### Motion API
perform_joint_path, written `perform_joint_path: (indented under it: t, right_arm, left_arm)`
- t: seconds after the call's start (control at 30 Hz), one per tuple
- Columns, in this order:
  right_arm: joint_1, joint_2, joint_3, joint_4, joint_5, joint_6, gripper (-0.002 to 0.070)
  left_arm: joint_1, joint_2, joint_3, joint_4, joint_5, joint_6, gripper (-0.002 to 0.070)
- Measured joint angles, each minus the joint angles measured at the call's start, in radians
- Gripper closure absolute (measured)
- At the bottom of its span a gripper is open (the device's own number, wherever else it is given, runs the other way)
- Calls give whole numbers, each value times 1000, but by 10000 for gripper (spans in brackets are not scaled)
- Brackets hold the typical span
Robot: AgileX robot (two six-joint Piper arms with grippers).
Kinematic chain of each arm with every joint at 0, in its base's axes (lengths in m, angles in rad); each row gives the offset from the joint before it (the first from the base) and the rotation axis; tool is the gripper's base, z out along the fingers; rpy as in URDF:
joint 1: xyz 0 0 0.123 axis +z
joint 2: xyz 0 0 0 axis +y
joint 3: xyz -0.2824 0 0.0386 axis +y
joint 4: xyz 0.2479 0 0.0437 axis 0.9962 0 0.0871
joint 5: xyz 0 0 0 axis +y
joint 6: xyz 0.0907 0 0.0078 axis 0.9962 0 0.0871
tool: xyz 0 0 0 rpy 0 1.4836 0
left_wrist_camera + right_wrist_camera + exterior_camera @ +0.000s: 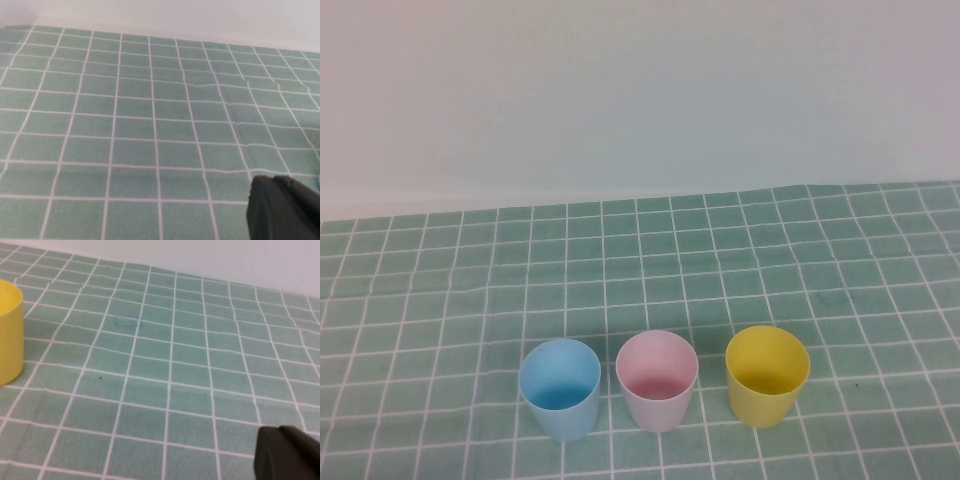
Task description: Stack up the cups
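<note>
Three cups stand upright in a row near the front of the table in the high view: light blue cup on the left, pale pink cup in the middle, yellow cup on the right. They stand apart and all are empty. Neither arm shows in the high view. My left gripper is shut and empty, well above bare cloth. My right gripper is shut and empty, over the cloth to the right of the yellow cup.
A green tablecloth with a white grid covers the table. A plain white wall runs along the back edge. Open cloth lies behind and to both sides of the cups.
</note>
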Motion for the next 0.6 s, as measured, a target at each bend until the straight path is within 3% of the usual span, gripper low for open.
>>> perform_joint_path:
  t: [0.27, 0.47, 0.6]
  right_arm:
    - [0, 0, 0, 0, -19, -2, 678]
    - [0, 0, 6, 0, -176, -2, 678]
    - [0, 0, 6, 0, -300, -2, 678]
  left_arm:
    - [0, 0, 0, 2, -23, 0, 679]
    - [0, 0, 0, 0, -220, 0, 679]
    - [0, 0, 0, 0, -260, 0, 679]
